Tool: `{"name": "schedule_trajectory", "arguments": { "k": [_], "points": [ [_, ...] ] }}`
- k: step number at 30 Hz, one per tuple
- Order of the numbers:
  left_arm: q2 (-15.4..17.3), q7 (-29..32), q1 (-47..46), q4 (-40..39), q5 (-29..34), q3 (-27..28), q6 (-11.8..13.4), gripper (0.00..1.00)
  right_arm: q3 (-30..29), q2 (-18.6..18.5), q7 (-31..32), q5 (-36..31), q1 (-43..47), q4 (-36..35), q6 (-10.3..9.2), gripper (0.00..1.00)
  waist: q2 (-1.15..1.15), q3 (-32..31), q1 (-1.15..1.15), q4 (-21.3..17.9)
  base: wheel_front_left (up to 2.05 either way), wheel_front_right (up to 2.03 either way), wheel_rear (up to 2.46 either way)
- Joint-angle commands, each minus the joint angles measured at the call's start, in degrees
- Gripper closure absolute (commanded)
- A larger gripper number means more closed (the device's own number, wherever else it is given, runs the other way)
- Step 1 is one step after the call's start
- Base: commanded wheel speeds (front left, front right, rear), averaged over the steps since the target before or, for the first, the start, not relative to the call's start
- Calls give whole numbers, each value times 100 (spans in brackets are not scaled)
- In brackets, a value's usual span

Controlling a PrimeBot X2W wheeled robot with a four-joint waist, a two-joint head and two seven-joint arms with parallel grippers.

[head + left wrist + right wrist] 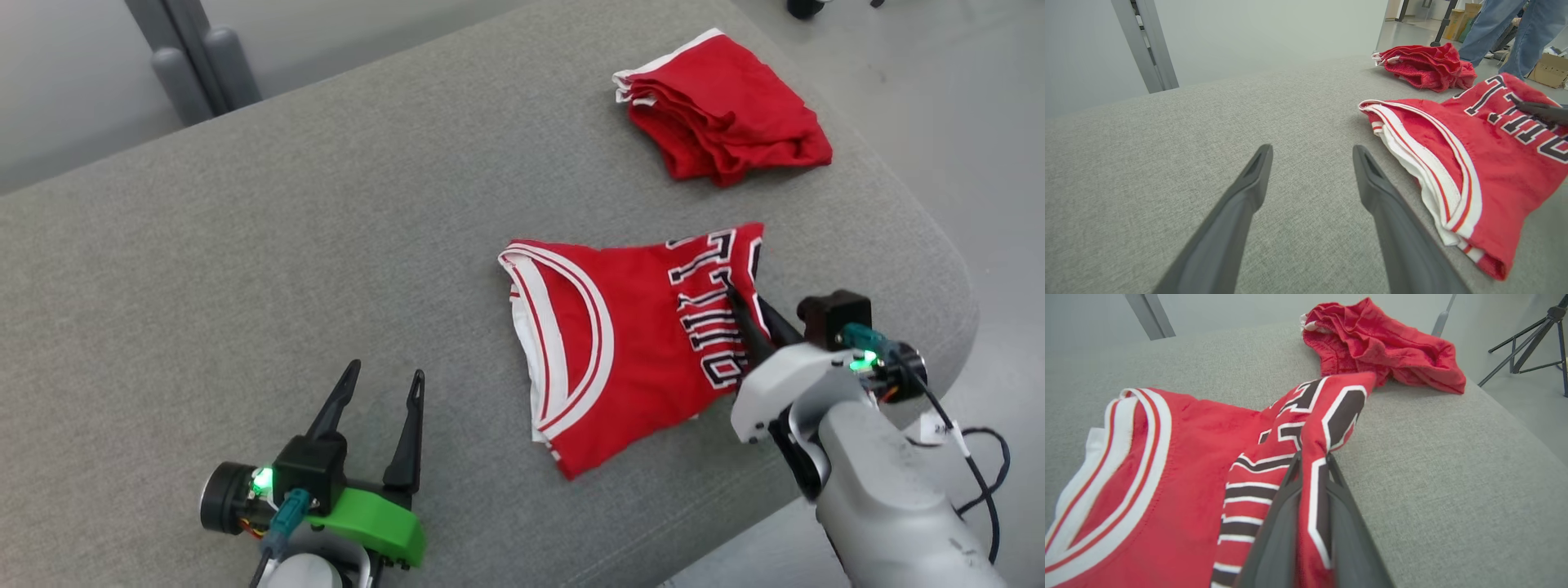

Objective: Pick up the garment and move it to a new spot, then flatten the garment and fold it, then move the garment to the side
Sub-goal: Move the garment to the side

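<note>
Lying on a padded grey bench point(245, 269), a red basketball jersey point(620, 343) sits toward the front right of the surface. It is roughly folded. A curved band of white and red striped trim faces the left, and black letters edged in white run along its right side.

The right end effector point(743, 298) reaches in from the lower right. Its two dark fingers are clenched on the lettered right edge of the jersey. In the right wrist view a ridge of that lettered cloth stands up, pinched between the fingers point(1284, 506), while the rest of the jersey lies on the bench.

The left end effector point(385, 371) is at the lower left, over bare grey fabric. It is released, with its fingers spread wide and nothing between them. It is apart from the jersey, whose trimmed edge lies off to its right.

A second red garment point(727, 110) with a white edge lies bunched near the far right corner of the bench, apart from the jersey.

In the left wrist view a person's legs point(1498, 28) in blue jeans stand beyond the bench, beside a cardboard box point(1551, 69). In the right wrist view a dark tripod point(1527, 343) stands on the floor past the bench.
</note>
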Motion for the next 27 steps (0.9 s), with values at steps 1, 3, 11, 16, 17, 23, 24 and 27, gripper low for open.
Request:
{"name": "schedule_trajectory", "arguments": {
  "k": [1, 3, 11, 16, 17, 23, 24, 27],
  "points": [
    [36, 1, -133, 3, 53, 55, -29, 0, 17, -5, -9, -88, -251, -41, -10, 100, -1, 203, 0, 180, 0, 0, 0],
    [36, 1, -185, 2, 101, 89, -42, 0, 59, -5, -9, -195, -563, -17, -10, 100, -1, 321, 0, 269, 0, 0, 0],
    [102, 1, -487, 4, 298, 211, -146, 0, -288, -204, 87, -946, -2247, 451, -10, 100, -1, 899, 0, 628, 0, 0, 0],
    [142, 1, -649, -6, 338, 257, -165, 0, -710, -637, 299, -1404, -3014, 785, -10, 100, -1, 1172, 0, 844, 0, 0, 0],
    [149, 1, -678, -10, 346, 263, -172, 0, -807, -728, 336, -1456, -3113, 842, -10, 100, -1, 1212, 0, 875, 0, 0, 0],
    [172, 1, -806, -34, 353, 291, -191, 0, -1345, -1351, 632, -1829, -3578, 1153, -10, 100, -1, 1441, 0, 1043, 0, 0, 0],
    [178, 1, -833, -50, 358, 288, -188, 0, -1453, -1456, 673, -1912, -3624, 1188, -10, 100, -1, 1485, 0, 1068, 0, 0, 0],
    [199, 1, -893, -71, 379, 263, -194, 0, -1777, -1670, 760, -2120, -3693, 1234, -10, 100, -1, 1603, 0, 1131, 0, 0, 0]
  ]
}}
